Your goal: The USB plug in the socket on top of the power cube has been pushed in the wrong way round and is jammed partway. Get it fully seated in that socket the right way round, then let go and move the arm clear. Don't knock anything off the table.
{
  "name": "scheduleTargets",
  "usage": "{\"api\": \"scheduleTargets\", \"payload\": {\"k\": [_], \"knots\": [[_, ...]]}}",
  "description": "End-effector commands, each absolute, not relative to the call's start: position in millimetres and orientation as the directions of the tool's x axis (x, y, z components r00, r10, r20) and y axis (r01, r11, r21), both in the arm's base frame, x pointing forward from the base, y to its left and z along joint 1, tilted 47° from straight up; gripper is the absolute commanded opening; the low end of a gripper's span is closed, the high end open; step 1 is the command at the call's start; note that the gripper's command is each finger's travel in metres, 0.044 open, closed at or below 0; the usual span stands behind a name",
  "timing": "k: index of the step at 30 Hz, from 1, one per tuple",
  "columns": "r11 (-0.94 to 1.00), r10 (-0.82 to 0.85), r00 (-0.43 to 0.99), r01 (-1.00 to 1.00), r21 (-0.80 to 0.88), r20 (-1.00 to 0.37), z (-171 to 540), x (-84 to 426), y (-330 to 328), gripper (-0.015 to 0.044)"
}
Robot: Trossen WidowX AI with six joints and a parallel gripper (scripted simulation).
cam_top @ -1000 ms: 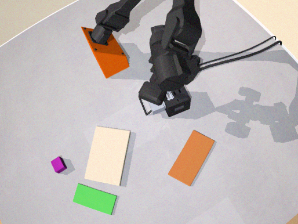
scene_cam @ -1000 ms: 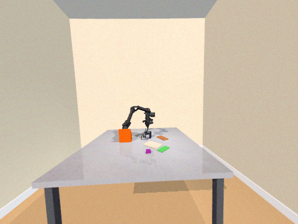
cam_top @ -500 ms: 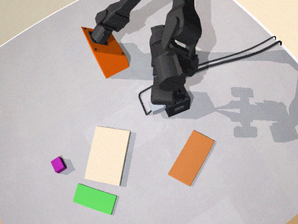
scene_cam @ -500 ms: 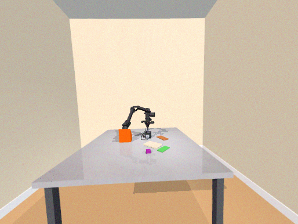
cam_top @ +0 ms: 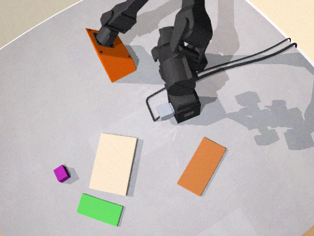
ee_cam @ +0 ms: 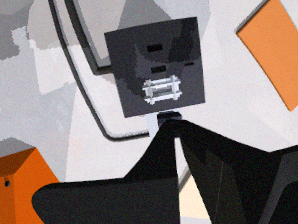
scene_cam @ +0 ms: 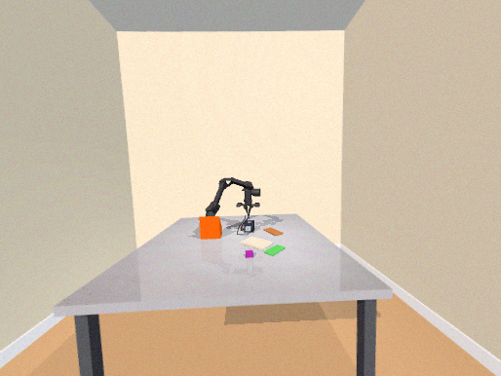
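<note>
The dark power cube (cam_top: 192,103) (scene_cam: 251,225) (ee_cam: 120,60) stands on the table. In the wrist view its top shows dark slots and a USB socket (ee_cam: 162,89) with a pale metallic outline near one edge; no plug stands in it. My gripper (scene_cam: 249,216) (ee_cam: 174,128) is shut on the small black USB plug (ee_cam: 169,118), above the cube and just beyond its socket-side edge in the wrist view. The fingers hide most of the plug, and I cannot tell which way round it is. In the top view the arm hides the fingertips and socket.
A pale blue block (cam_top: 165,110) sits at the cube's side, with a black cable (cam_top: 148,102) looping beside it. An orange wedge-shaped box (cam_top: 120,68) (scene_cam: 211,228) is near the arm. Cream (cam_top: 113,164), orange (cam_top: 202,166) and green (cam_top: 100,210) slabs and a purple cube (cam_top: 62,173) lie on the table.
</note>
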State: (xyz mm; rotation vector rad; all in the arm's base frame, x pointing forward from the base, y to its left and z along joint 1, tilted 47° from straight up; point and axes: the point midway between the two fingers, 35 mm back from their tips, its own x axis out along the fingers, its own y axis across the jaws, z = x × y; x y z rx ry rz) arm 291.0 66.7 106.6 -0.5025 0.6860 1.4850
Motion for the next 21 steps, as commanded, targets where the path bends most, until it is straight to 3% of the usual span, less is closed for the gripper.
{"api": "scheduleTargets", "payload": {"k": [1, 21], "knots": [[-0.005, 0.725, -0.041, -0.999, 0.054, -0.688, 106.4, 291.2, 66.7, 0.0000], [0.001, 0.730, -0.042, -0.998, 0.062, -0.682, 106.4, 291.0, 67.9, 0.0000]]}}
